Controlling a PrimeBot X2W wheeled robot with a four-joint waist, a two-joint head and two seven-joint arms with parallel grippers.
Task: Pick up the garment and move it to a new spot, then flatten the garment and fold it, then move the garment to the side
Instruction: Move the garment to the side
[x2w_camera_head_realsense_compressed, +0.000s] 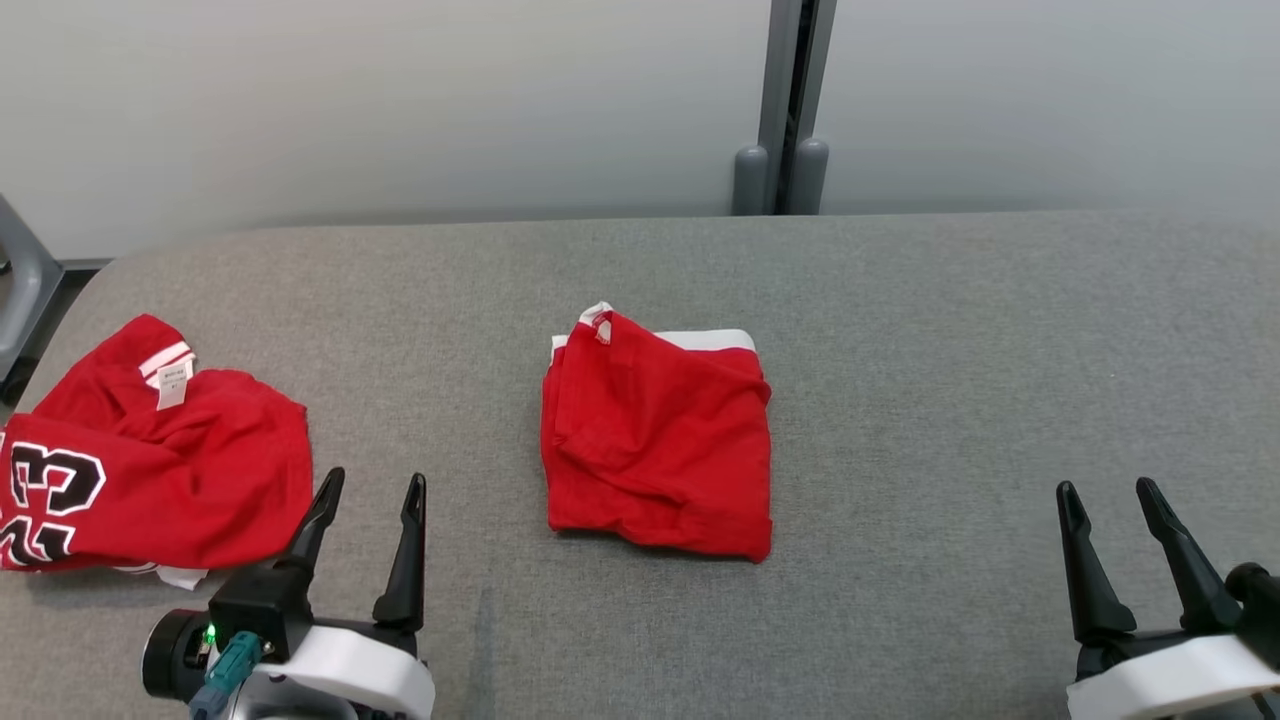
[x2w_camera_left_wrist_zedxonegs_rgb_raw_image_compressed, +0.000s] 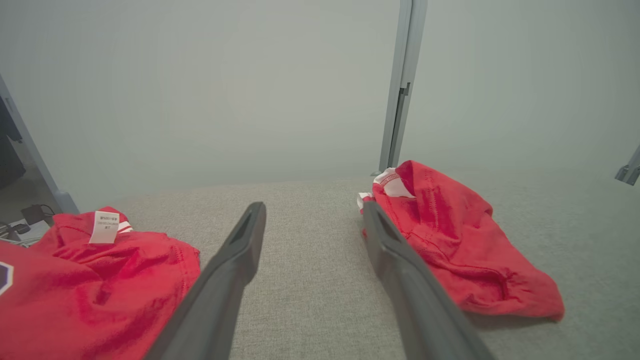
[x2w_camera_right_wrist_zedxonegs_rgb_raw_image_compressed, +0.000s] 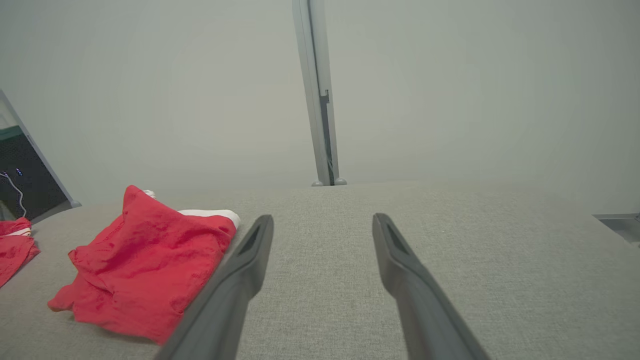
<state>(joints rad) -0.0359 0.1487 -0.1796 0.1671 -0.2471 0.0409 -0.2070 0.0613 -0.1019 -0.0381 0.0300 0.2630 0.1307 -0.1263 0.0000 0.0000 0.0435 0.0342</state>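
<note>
Garment (x2w_camera_head_realsense_compressed: 658, 440) untouched: the left gripper (x2w_camera_head_realsense_compressed: 376, 480), at seven o'clock in the head view, and the right gripper (x2w_camera_head_realsense_compressed: 1105, 488), at four o'clock, both stand spread and empty over the grey woven surface (x2w_camera_head_realsense_compressed: 950, 350). Between them, at the centre, the garment lies as a compact red rectangle of thin, soft knit in several layers, its edges slightly rumpled and a white band (x2w_camera_head_realsense_compressed: 715, 340) showing along its twelve o'clock edge. Folding has not begun. I judge that the whole job remains: moving the garment to a new spot, flattening it, folding it, then shifting it to the side. At nine o'clock a crumpled red numbered jersey (x2w_camera_head_realsense_compressed: 150, 460) lies well apart.
</note>
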